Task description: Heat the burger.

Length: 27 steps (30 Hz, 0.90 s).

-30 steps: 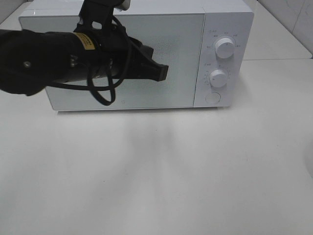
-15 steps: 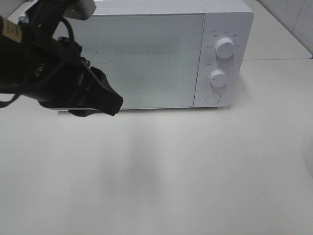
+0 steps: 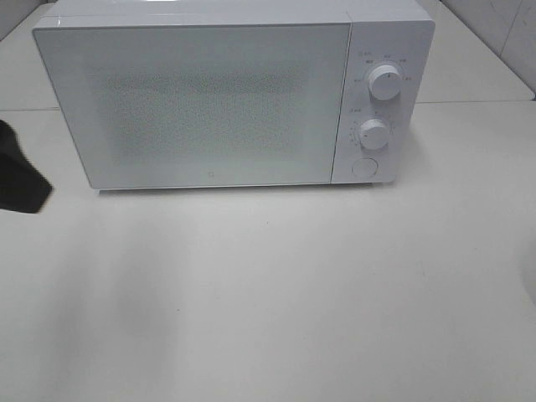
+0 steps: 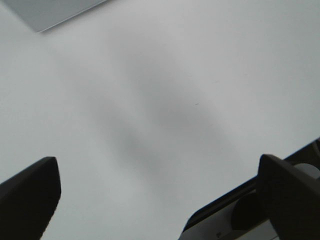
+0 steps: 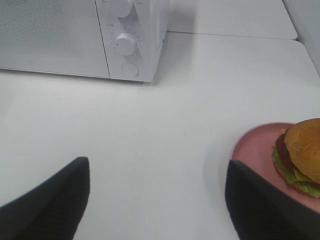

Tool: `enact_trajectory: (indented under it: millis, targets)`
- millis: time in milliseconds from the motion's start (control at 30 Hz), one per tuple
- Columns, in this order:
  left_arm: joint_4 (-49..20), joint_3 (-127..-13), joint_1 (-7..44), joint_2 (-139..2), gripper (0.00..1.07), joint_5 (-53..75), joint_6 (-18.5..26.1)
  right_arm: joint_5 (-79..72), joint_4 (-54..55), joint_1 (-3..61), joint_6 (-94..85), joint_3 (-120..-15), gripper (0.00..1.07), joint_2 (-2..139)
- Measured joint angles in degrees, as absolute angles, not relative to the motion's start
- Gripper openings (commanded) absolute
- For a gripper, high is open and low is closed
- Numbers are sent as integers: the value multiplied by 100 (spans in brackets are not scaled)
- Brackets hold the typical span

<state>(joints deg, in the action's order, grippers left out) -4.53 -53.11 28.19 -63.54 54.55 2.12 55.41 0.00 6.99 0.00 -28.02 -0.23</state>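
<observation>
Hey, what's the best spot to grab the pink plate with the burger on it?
Probably the bare rim of the pink plate, on the side facing the microwave. The burger covers the far part, so that near edge is the exposed lip. Come in low from the open table, one jaw above the rim, one below.

White microwave (image 3: 234, 92) at 12 o'clock on white table (image 3: 293, 293), door shut. Door panel (image 3: 197, 105) fills most of front, speckled grey window in middle. Control strip at 3 o'clock of door: upper knob (image 3: 384, 82), lower knob (image 3: 374, 133) below it, round button (image 3: 363, 167) lowest, near bottom edge. Small print ringed around both knobs, too small to read. Pink dish (image 5: 260, 150) on table, well apart from microwave, toward 4 o'clock of it in right wrist view. Tiled wall (image 3: 494, 33) at 2 o'clock.
</observation>
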Motion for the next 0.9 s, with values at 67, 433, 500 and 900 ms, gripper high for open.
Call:
enact_trajectory:
  millis: [67, 433, 500, 900]
  targets:
    - [-441, -5311, 2246, -6176, 102, 5689, 344, 5541, 0, 699, 0, -2802, 74, -23]
    - [-435, -5180, -567, -5174, 102, 6366, 435, 5541, 0, 699, 0, -2802, 74, -23]
    - [-527, -4767, -659, -4675, 102, 6383, 458, 5541, 0, 699, 0, -2802, 74, -23]
    - [-607, -3174, -688, -1633, 102, 6348, 625, 5541, 0, 699, 0, -2802, 74, -23]
